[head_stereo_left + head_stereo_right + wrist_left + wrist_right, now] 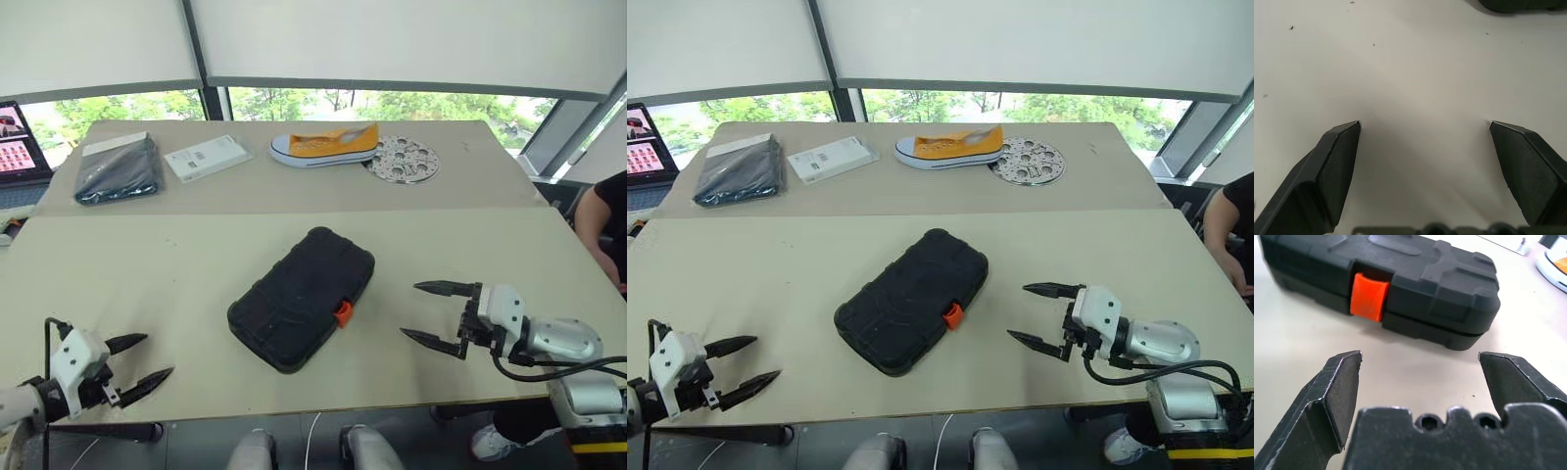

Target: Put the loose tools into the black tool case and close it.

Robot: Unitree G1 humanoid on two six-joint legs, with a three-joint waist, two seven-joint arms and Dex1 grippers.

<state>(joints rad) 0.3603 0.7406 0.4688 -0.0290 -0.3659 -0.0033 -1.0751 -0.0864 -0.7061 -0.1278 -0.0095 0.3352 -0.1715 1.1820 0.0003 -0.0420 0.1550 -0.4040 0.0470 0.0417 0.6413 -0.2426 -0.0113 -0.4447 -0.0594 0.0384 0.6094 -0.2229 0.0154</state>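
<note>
Left eye view shows the black tool case (302,299) lying closed on the near part of the tabletop (147,284), turned at a slant, with its ribbed lid facing up and its small orange latch (342,313) on the side edge that faces the right claw (432,313). Because the case is shut, what is inside it cannot be seen. The right claw is beside the case on the latch side, near it but apart from it; its two black fingers are spread wide and nothing is between them. The right wrist view looks between these fingers to the latch, which sits flat across the seam of the two shells. The left claw (134,364) is at the near left corner of the tabletop, well apart from the case, and its fingers are also spread wide and hold nothing; under them in the left wrist view is bare tabletop, with one dark corner of the case at the edge of that picture. On the far part of the tabletop lie a flat dark grey pouch (119,170), a white flat packet (206,157) just beside it, a yellow shoe (325,146) with a white sole, and a round metal disc (403,160) with many holes, touching the shoe's heel end. A laptop (18,142) stands at the far left edge.
</note>
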